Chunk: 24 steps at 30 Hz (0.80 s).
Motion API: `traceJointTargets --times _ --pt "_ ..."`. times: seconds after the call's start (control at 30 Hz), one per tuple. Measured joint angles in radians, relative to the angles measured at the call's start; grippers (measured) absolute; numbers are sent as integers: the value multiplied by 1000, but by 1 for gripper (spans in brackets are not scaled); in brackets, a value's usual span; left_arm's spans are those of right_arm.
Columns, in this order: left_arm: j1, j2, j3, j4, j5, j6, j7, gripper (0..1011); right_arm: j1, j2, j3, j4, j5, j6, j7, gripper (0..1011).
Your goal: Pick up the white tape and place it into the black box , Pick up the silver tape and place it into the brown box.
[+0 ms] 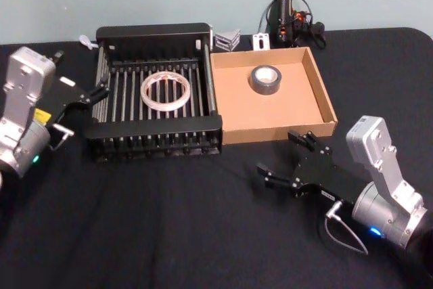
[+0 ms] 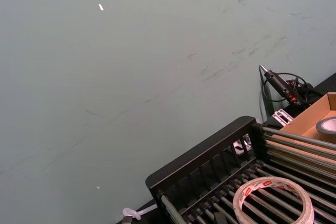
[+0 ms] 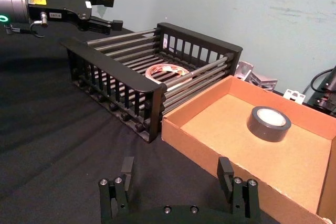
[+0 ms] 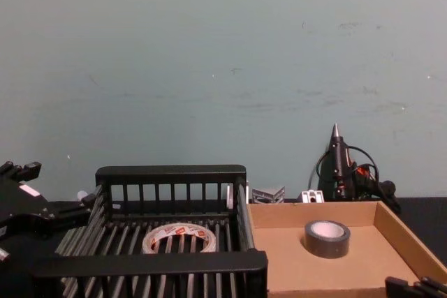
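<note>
My right pincer [image 1: 287,157] hovers released over the black tabletop [image 1: 169,221], its two fingers spread wide and holding nothing, just in front of the near wall of the brown box [image 1: 233,109]. A strip of bare cloth separates only one of its fingertips from that wall; open tabletop extends to the near side and toward the middle.

My left pincer [image 1: 101,89] is likewise released, fingers parted and empty, close beside the outer side wall of the black box [image 1: 152,32], slightly above the rim.

The two boxes stand side by side with their adjoining walls touching or nearly so. The white tape [image 1: 164,91] lies flat on the slatted floor of the black box, near its centre, apart from all four barred walls: a wide, thin-walled, whitish translucent ring with red print on the inner core. The silver tape [image 1: 265,78] lies flat on the floor of the brown box, toward the far wall, clear of the sides: a chunky dark grey roll with a white core.
</note>
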Motion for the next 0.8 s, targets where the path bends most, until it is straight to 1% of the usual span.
traceJointTargets --times 0.8 --pt "0 0 0 0 0 0 0 1001 0 0 0 0 0 0 0 1002"
